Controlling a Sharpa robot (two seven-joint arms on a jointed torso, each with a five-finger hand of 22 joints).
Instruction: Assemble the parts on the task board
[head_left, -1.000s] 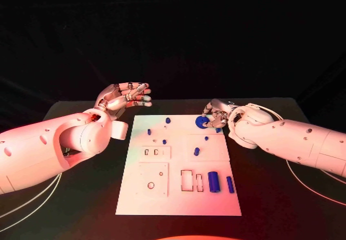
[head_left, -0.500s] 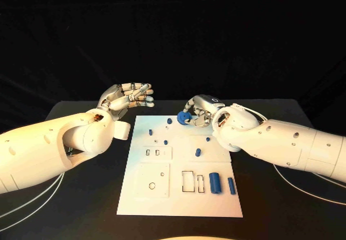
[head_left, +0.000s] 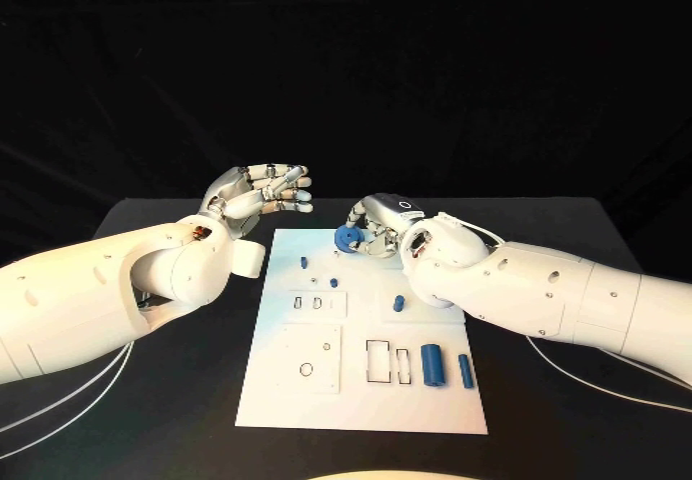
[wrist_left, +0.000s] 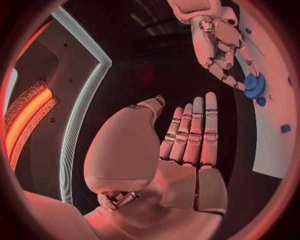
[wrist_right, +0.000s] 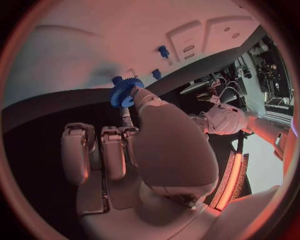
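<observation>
Right hand (head_left: 378, 222): fingers pinching blue gear (head_left: 348, 238) above far edge of task board (head_left: 289, 390). Left hand (head_left: 264, 192): raised beside board's far left corner, fingers together, slightly curled, holding nothing. Blue cylinder (head_left: 430, 363) and bar (head_left: 463, 369): lying on board, near right.

The board (head_left: 296, 400) is white, lying on a black surface (head_left: 159, 400). Its parts are blue: a toothed gear (head_left: 348, 238) in the right hand (head_left: 378, 224), small pegs (head_left: 306, 262) standing near the far end, a thick cylinder (head_left: 434, 364) and a thinner rod (head_left: 464, 369) near the right edge. Thin dark outlines mark the rectangular slots (head_left: 375, 362) and a small oval (head_left: 306, 369) on the board. Both arms (head_left: 87, 300) are white; the left hand (head_left: 264, 192) and the right hand are silver with darker joints. The backdrop is black.
</observation>
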